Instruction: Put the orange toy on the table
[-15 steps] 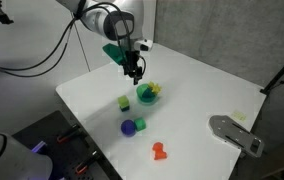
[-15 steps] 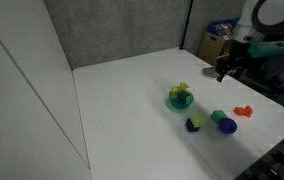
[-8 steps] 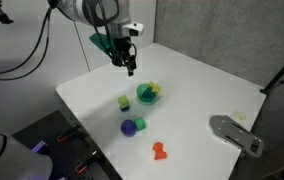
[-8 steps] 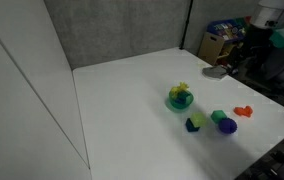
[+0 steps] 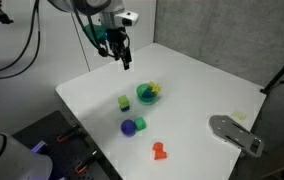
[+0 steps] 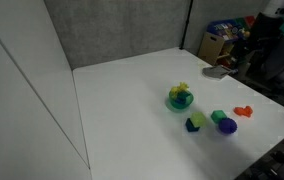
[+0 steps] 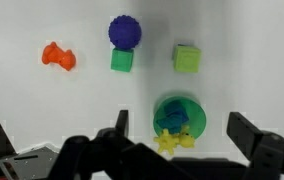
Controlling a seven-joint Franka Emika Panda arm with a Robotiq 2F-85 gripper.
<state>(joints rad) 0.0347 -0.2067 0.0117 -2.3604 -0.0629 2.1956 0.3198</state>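
orange toy (image 5: 160, 151) on table (image 5: 204, 88), claw (image 5: 125, 63) open

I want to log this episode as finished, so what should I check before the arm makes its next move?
1. Small orange-red chunky toy lies on the white flat tabletop, not in anything: ok.
2. Gripper holds nothing; in the wrist view its fingers stand wide apart: ok.
3. Gripper hangs high above the toys, touching none: ok.
4. Orange toy lies apart from the purple spiky ball: ok.
5. Small green bowl sits upright with a yellow piece inside: ok.
6. Orange toy lying steady, not rocking: ok.
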